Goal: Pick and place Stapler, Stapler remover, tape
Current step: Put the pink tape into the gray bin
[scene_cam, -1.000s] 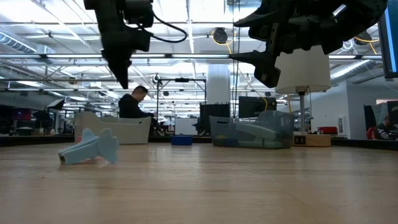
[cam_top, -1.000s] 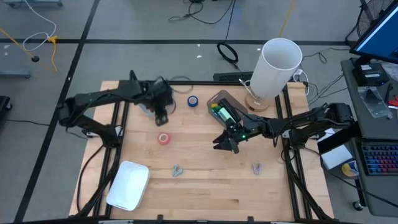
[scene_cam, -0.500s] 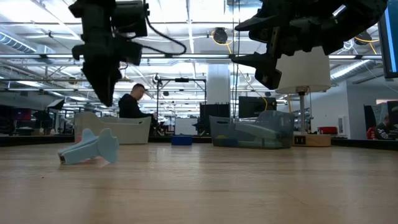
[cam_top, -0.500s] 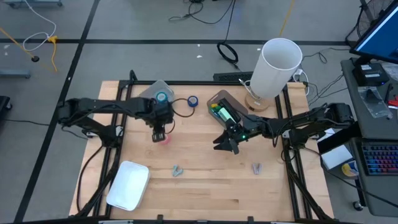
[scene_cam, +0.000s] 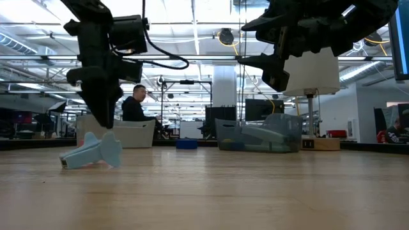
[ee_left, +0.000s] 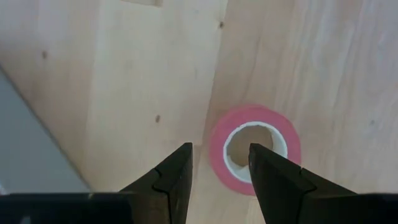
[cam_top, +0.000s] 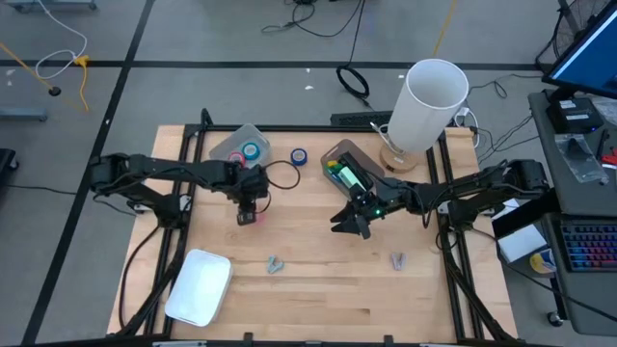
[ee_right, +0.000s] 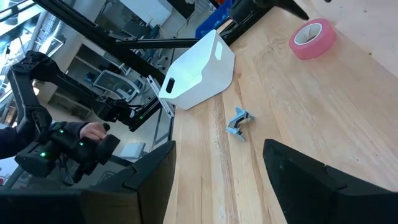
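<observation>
tape is the item at hand: a red tape roll point(ee_left: 254, 149) lies flat on the wooden table point(cam_top: 318, 260), left of centre, its pale core hole facing up. the left gripper point(cam_top: 248, 209) hangs directly over it, pointing down. in the left wrist view its two dark fingers point(ee_left: 174, 177) stand parted, one over the bare wood just beside the roll and the other over the roll's ring, so the jaws straddle one side of the ring and hold nothing.

a blue tape roll point(cam_top: 299, 156) sits near the back edge of the table, and two more rolls rest in a clear container point(cam_top: 234, 146) at the back left. a second container point(cam_top: 345, 166) right of centre holds green and yellow items.

the right gripper point(cam_top: 349, 223) hovers right of centre, near that container, with its jaws part open and empty.

a white bin point(cam_top: 198, 286) lies at the front left corner. two small blue-grey staple removers point(cam_top: 275, 263) point(cam_top: 397, 259) rest near the front edge, well apart.
</observation>
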`<action>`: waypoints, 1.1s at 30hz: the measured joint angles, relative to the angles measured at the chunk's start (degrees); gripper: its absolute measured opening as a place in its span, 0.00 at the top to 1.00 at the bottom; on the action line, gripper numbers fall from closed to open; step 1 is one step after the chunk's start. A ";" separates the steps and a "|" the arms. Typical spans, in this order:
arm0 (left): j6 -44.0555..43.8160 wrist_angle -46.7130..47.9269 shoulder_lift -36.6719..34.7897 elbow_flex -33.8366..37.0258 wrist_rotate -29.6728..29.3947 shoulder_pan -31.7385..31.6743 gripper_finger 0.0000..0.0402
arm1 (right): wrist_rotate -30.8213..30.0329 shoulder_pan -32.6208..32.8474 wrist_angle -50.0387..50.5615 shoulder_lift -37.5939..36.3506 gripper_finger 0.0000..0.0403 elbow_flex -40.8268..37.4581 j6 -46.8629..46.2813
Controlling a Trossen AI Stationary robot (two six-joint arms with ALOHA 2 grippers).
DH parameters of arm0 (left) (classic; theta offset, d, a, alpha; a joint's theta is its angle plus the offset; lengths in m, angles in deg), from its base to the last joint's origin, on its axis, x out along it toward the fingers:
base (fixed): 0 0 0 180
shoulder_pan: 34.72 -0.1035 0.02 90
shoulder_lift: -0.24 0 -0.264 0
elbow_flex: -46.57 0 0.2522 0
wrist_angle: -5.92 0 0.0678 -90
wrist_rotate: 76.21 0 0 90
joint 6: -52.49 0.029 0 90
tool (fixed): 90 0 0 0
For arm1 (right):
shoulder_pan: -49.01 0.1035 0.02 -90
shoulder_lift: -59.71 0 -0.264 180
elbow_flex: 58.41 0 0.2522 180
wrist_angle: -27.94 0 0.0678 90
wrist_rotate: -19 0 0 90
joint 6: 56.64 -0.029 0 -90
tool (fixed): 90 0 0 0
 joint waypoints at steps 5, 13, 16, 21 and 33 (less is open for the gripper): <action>0.03 -1.77 1.22 1.53 0.00 1.20 0.60 | 0.00 0.00 -0.02 0.00 0.41 0.00 0.00; 0.33 -3.14 7.72 1.62 -5.80 2.55 0.60 | 0.00 0.02 -0.04 -0.02 0.41 0.00 -0.51; -0.56 -3.44 10.50 1.49 -5.64 2.53 0.60 | 0.00 0.02 -0.07 -0.02 0.41 0.00 -1.07; -0.85 -3.90 13.89 0.84 -3.96 2.64 0.62 | -0.01 0.02 -0.04 -0.02 0.41 0.00 -1.09; -2.73 3.61 12.48 -12.30 -0.38 2.74 0.91 | -0.01 0.07 -0.07 -0.02 0.41 0.00 -1.09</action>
